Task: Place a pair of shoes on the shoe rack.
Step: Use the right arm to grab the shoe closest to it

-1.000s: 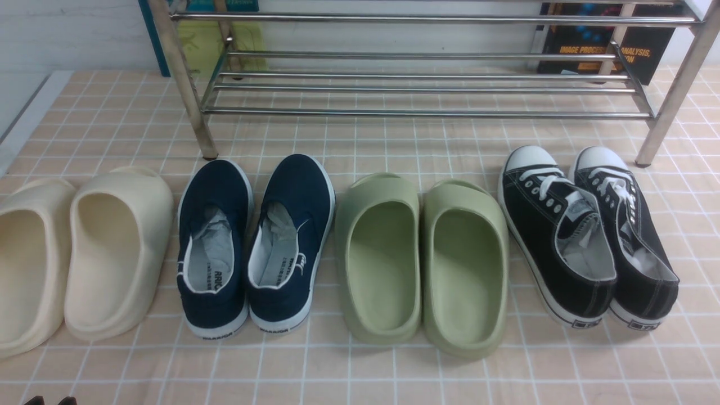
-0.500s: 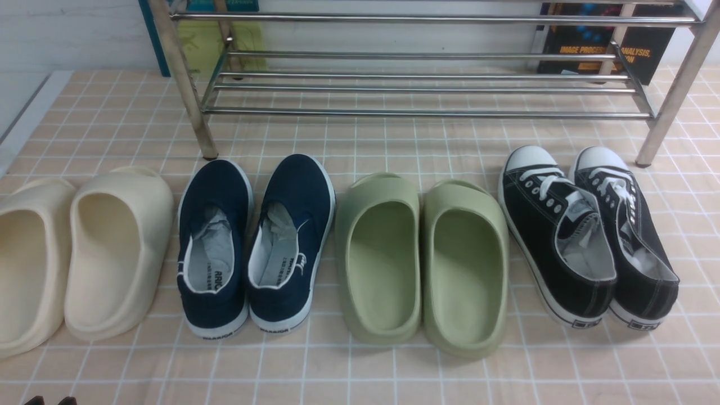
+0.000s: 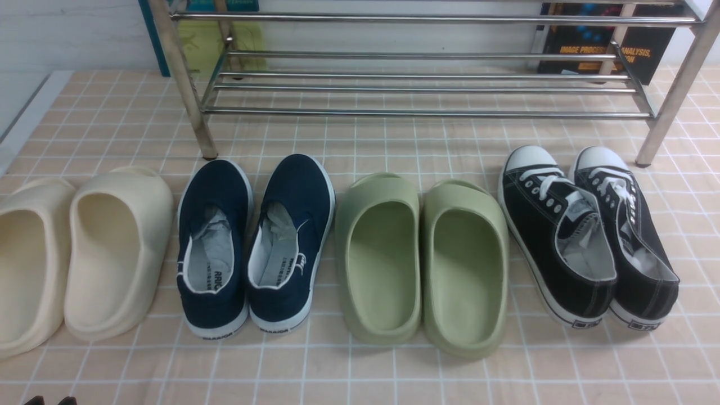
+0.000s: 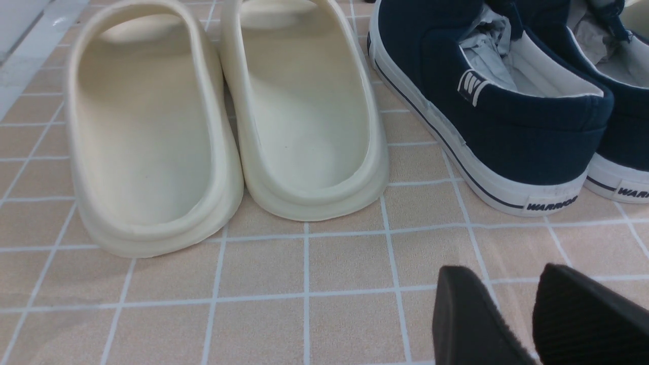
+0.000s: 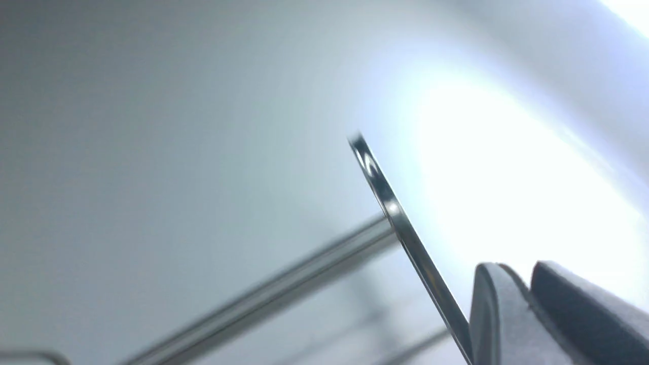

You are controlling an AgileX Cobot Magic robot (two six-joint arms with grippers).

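Front high, faces shoe rack [image 3: 422,112]; left wrist low, shares cream slides [image 3: 112,253]; right wrist beside rack.

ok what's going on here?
Nothing is held yet. The black lace-up sneakers sit at the right end of the shoe row, in front of the shoe rack, not on it. The left gripper hovers empty near the navy slip-ons; the right gripper is up by the rack's metal bars.

We log left gripper [image 4: 504,274]: black, finely ribbed faces, rounded tips | we log right gripper [image 5: 516,268]: grey, rounded tips
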